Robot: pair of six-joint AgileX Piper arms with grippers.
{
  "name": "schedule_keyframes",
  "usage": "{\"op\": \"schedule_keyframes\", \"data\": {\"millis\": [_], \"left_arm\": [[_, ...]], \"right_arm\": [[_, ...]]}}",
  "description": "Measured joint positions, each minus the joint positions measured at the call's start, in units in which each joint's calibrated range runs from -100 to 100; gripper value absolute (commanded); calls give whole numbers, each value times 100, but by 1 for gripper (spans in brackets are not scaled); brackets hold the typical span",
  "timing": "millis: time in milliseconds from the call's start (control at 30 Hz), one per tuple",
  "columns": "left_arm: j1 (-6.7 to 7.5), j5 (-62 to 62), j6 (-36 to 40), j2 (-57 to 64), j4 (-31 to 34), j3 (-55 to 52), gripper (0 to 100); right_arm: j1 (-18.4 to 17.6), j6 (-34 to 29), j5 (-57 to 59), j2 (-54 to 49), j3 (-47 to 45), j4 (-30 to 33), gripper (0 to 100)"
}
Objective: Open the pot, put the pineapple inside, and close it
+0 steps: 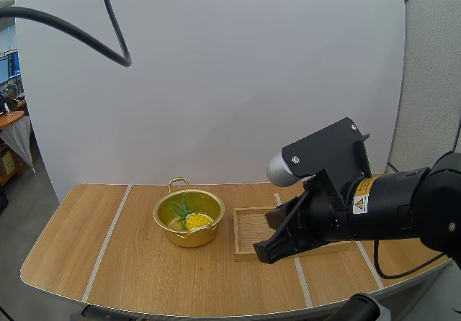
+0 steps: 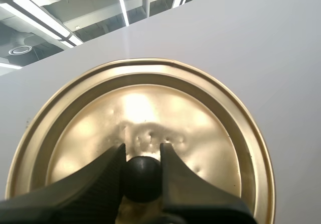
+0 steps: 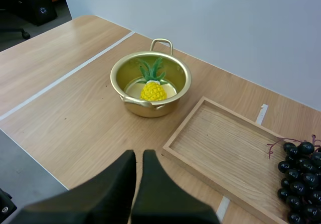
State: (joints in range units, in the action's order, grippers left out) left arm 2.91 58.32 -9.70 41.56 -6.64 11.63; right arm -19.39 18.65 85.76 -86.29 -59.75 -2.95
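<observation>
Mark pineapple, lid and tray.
pineapple (image 3: 153,91), right wrist view, yellow body.
lid (image 2: 200,126), left wrist view, top face beside the knob.
tray (image 3: 220,139), right wrist view, bare floor.

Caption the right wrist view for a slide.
Pineapple in the open pot, wooden tray beside it, grapes next to the tray.
</observation>
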Motion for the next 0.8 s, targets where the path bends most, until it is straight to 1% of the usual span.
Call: {"op": "schedule_keyframes", "data": {"millis": [167,633,800], "left_arm": [[0,0,0,0,0,0,0],[0,0,0,0,0,0,0],[0,0,0,0,0,0,0]], "right_arm": [[0,-21,15,0,0,93,0],[0,-25,52,0,0,86,0],[0,-25,126,362,177,295,0]]}}
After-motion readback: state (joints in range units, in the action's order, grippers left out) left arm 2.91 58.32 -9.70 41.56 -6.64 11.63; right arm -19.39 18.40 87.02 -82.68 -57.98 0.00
